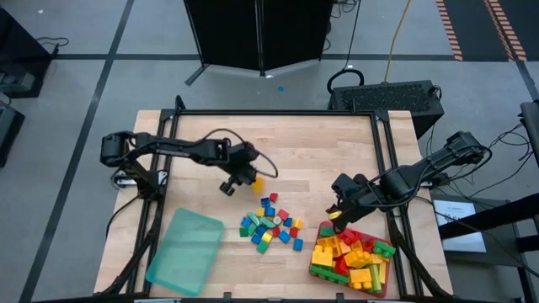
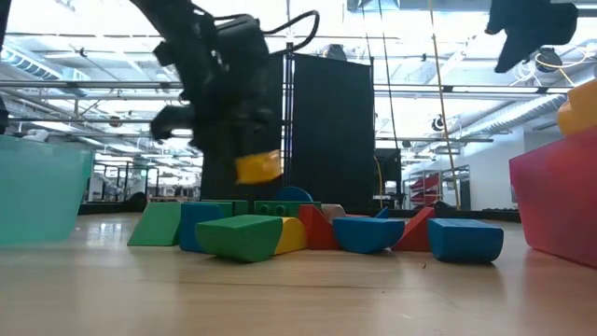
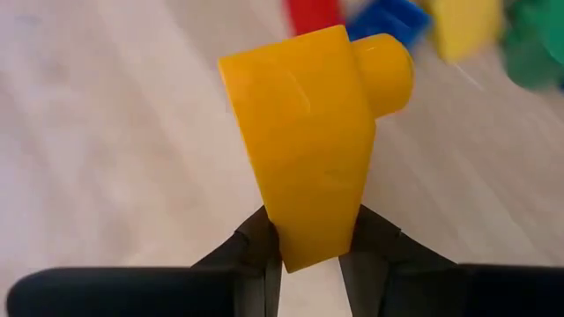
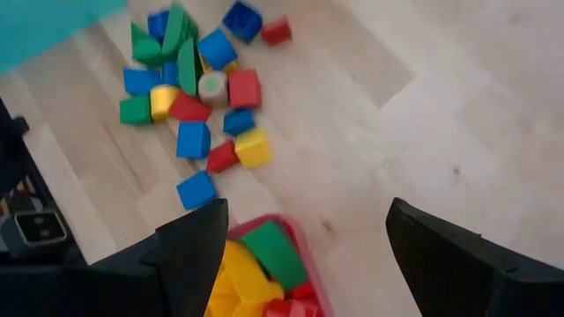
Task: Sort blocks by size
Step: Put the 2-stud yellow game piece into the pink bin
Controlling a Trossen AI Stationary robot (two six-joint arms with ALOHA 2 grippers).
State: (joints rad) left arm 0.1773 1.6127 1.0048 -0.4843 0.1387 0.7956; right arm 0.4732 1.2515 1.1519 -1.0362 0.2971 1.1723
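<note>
Left end effector (image 1: 250, 178) is clamping a yellow block (image 3: 308, 141), lifted off the tabletop (image 1: 295, 143) just beyond the loose pile (image 1: 271, 225). Teal tray (image 1: 185, 251) is lying left of red tray (image 1: 324, 271). Right end effector (image 4: 304, 231) is hanging apart over the red tray's rim.

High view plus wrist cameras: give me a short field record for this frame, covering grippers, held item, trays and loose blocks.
left gripper: shut on a yellow block, lifted clear of the tabletop, just beyond the loose pile
right gripper: open, empty, above the edge of the red tray
red tray contents: larger blocks, mostly yellow, some red and green
teal tray: at the table's front left, nothing visible inside
loose pile: small mixed-colour blocks on the wood between the two trays
</note>
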